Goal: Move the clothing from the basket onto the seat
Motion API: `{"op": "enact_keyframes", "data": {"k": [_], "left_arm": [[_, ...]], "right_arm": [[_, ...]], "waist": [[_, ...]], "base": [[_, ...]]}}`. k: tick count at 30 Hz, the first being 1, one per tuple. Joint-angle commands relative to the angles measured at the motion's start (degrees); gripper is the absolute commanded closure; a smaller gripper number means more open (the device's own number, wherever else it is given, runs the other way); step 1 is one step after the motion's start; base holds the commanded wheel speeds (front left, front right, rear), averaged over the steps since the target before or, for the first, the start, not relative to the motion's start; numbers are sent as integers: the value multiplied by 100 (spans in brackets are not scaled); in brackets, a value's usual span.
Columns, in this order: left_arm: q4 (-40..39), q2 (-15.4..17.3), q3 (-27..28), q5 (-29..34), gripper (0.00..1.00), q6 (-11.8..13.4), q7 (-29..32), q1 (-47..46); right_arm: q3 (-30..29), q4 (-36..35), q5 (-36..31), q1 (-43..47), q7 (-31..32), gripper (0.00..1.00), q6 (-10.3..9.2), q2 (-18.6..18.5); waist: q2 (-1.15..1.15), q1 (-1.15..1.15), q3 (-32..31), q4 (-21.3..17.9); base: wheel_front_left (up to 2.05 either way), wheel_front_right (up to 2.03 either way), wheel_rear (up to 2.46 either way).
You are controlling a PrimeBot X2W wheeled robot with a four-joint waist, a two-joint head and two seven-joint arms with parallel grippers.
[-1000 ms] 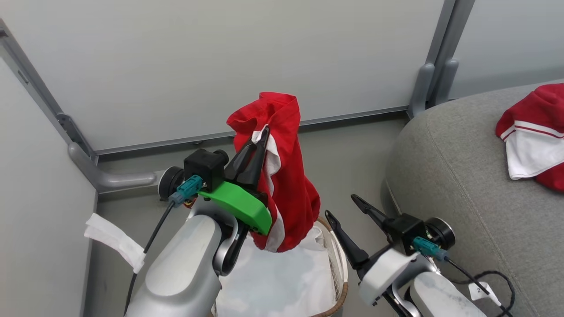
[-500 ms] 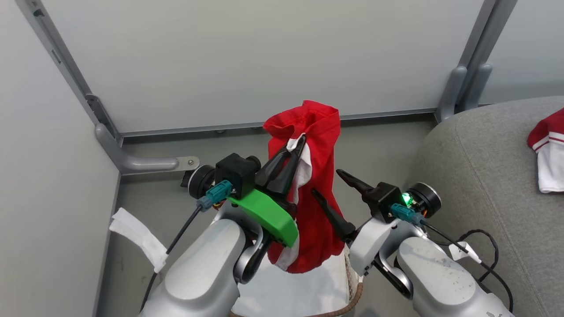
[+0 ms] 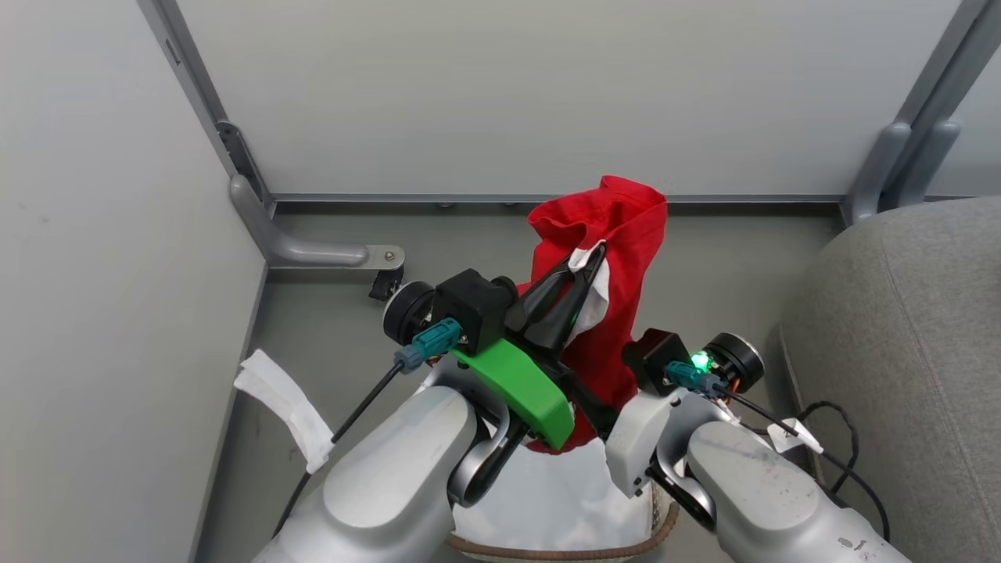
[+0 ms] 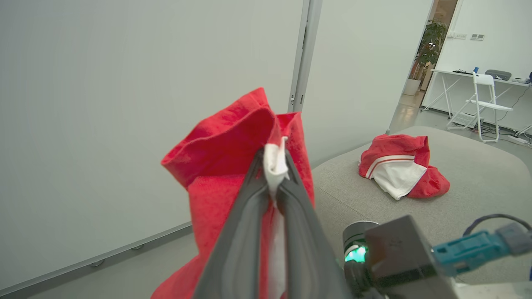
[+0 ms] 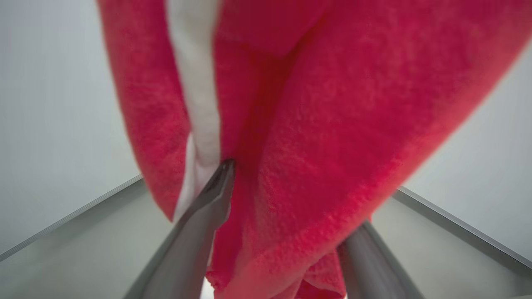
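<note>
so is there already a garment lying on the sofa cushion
Yes, a crumpled red and white garment lies on the grey sofa cushion in the left wrist view.

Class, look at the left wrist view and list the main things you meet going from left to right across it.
The red garment pinched in the left claw → the crumpled garment lying on the seat → the white chair.

The clothing (image 3: 618, 234) hangs above the basket (image 3: 547, 554), seat (image 3: 899, 328) to the right.
</note>
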Motion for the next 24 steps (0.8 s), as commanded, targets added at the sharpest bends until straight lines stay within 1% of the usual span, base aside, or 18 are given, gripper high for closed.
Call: {"op": "enact_keyframes", "data": {"k": [1, 6, 8, 9, 10, 11, 14, 18, 22, 24], "left_arm": [[-2, 9, -11, -54, 100, 42, -20, -102], [37, 8, -51, -100, 100, 92, -20, -142], [-31, 7, 59, -45, 100, 176, -20, -148], [-44, 7, 81, -16, 96, 194, -20, -129], [-4, 5, 53, 12, 28, 195, -16, -84], [-6, 5, 72, 30, 0, 203, -11, -57], [94, 10, 103, 71, 0, 195, -11, 26], [276, 18, 222, 267, 0, 210, -9, 111], [456, 46, 406, 410, 0, 148, -9, 240], [509, 101, 524, 498, 0, 133, -9, 320]], "right_arm": [[51, 37, 45, -40, -1, 100, -8, 14], [51, -5, 122, -22, -1, 100, -8, 23], [25, -57, 145, -12, -1, 100, -8, -3], [16, -74, 157, -7, -1, 100, -8, -12], [-4, -99, 159, 3, -1, 100, -8, -28], [-22, -134, 160, 17, -1, 100, -8, -35], [-64, -258, 156, 74, -1, 100, -8, -62], [-160, -498, 115, 209, -1, 100, -8, -113], [-405, -818, 126, 406, -1, 100, -8, -185], [-483, -983, 102, 532, -1, 100, -8, -185]], "waist": [[0, 0, 82, 106], [0, 0, 92, 146], [0, 0, 92, 124], [0, 0, 93, 105], [0, 0, 91, 80], [0, 0, 89, 55], [0, 0, 92, -38], [0, 0, 79, -257], [0, 0, 37, -646], [0, 0, 20, -941]], "base": [[0, 0, 0], [0, 0, 0], [0, 0, 0], [0, 0, 0], [0, 0, 0], [0, 0, 0], [0, 0, 0], [0, 0, 0], [0, 0, 0], [0, 0, 0]]}}
